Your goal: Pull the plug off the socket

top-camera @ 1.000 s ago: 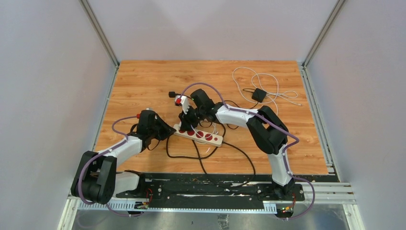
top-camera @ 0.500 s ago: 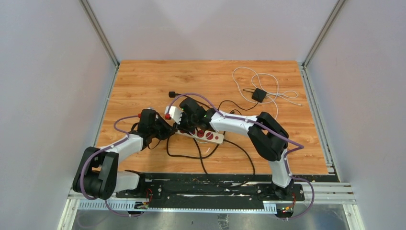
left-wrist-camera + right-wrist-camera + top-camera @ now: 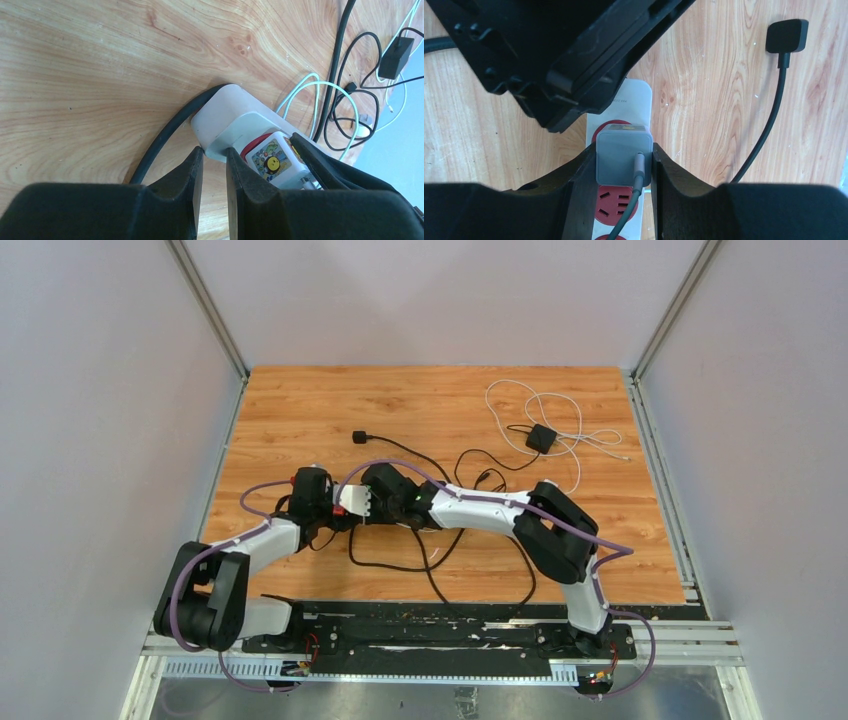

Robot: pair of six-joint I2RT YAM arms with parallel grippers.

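Observation:
The socket (image 3: pixel 225 112) is a cream-white power strip with red outlets (image 3: pixel 616 205). In the top view it lies mostly hidden under my right arm. A white cube plug (image 3: pixel 621 155) with a sticker on its side (image 3: pixel 272 160) sits in the end outlet, a grey cable leaving it. My right gripper (image 3: pixel 624 150) is shut on the plug, one finger on each side; in the top view it (image 3: pixel 368 505) is left of centre. My left gripper (image 3: pixel 214 155) is nearly closed, its tips pinching the corner of the strip's end, right beside the right gripper (image 3: pixel 330 512).
The strip's thick black cord (image 3: pixel 165 135) curves away from its end and loops toward the near edge (image 3: pixel 400 565). A black cord end (image 3: pixel 360 437) lies behind the grippers. A black adapter (image 3: pixel 541 437) with white cables sits at the back right.
My right gripper has turned in place on the plug at the strip's left end. My left gripper has stayed at the strip. The right arm now covers the strip.

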